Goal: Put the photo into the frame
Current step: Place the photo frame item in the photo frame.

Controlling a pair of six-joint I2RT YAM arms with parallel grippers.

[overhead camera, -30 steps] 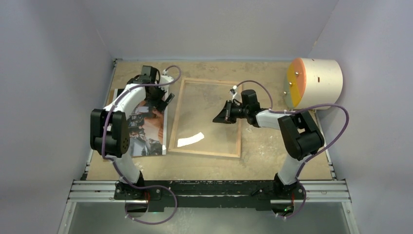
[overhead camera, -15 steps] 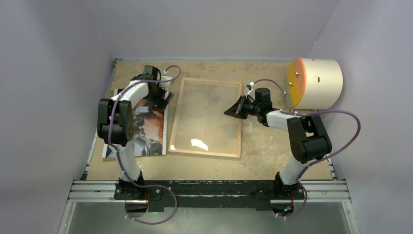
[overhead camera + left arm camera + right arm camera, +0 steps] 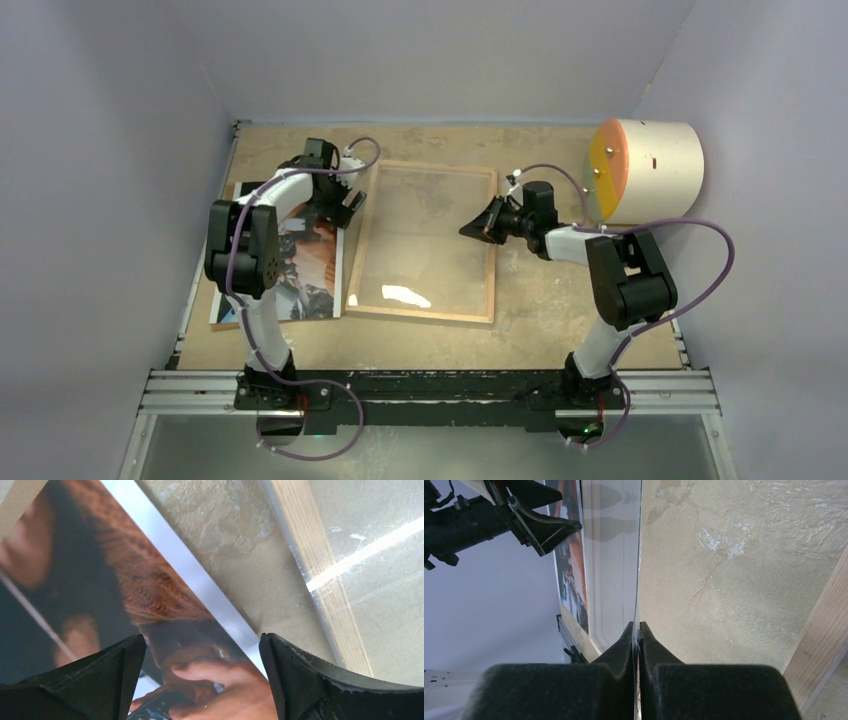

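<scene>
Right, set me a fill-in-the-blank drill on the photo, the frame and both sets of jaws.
In the top view the photo lies to the ___ of the frame.
The left jaws stand ___ over the photo's edge.
The right jaws are shut on the thin clear ___.
The white drum on the right has an ___ face.
Missing words: left, open, pane, orange.
</scene>
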